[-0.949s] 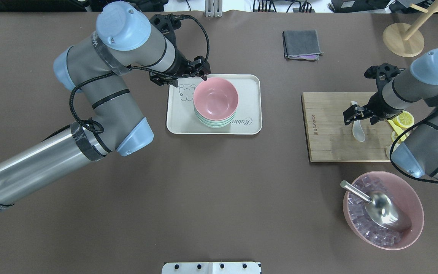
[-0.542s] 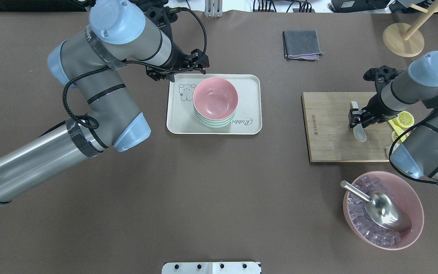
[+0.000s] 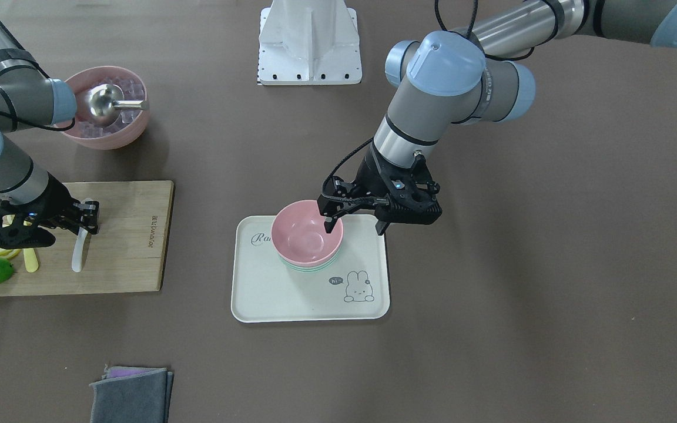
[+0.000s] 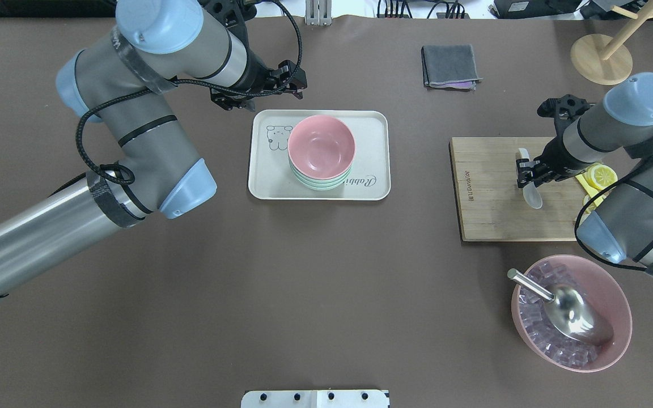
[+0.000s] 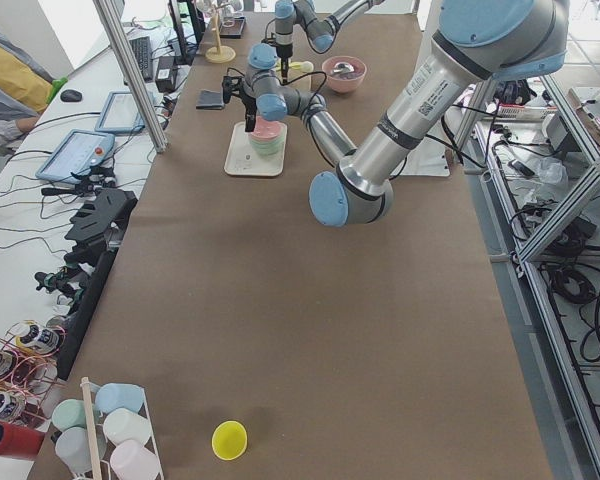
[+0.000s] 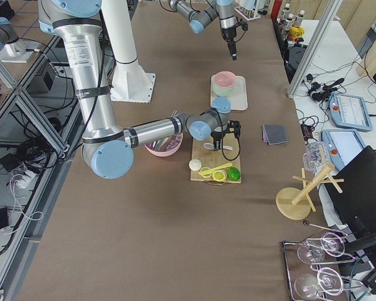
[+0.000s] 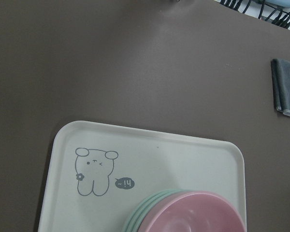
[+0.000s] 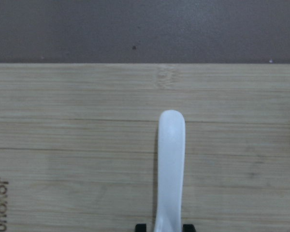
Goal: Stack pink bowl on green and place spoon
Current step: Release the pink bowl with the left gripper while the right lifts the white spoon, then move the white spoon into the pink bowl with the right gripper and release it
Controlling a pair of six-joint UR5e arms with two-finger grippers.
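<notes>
Already the pink bowl (image 4: 321,146) sits nested on top of the pale green bowls (image 4: 321,182), and the stack stands on the cream rectangular tray (image 4: 373,126) with its rabbit drawing. The left gripper (image 3: 354,228) hangs above that tray close to the stack, jaws apart and holding nothing. Well apart, the long white spoon (image 4: 532,195) lies on the bamboo cutting board (image 4: 491,215), its handle pointing away from the robot. The right gripper (image 4: 528,173) is down on it, fingers pressed against either side of the handle. Lemon slices (image 4: 598,177) lie on the board's edge beside that arm. A larger pink bowl (image 4: 615,294) of ice cubes holds a metal scoop (image 4: 573,314).
</notes>
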